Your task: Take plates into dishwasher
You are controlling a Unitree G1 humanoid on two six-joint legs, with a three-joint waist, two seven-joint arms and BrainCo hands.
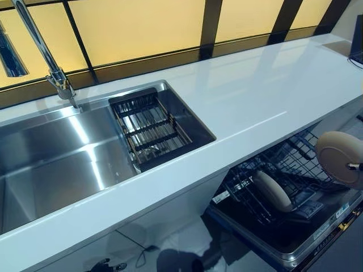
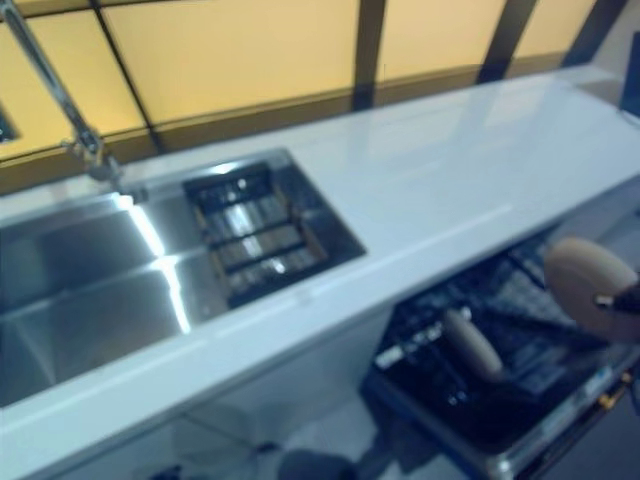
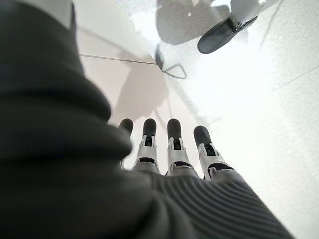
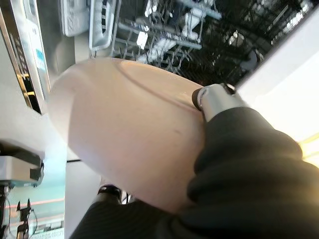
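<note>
Rack (image 1: 283, 170): we hold a beige plate (image 1: 340, 156) pinched in our right hand (image 4: 214, 99), above it. Obstacles below the fingers: one plate standing on edge (image 1: 272, 191), wire tines, and the counter edge (image 1: 266, 133) beside (overhanging). Open slots lie between.

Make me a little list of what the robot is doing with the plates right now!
held plate: beige plate pinched in the right hand, above the open dishwasher rack
racked plate: second beige plate standing on edge in the rack
left hand: fingers straight, holding nothing, over the floor
sink: no plates, only a drain basket
</note>
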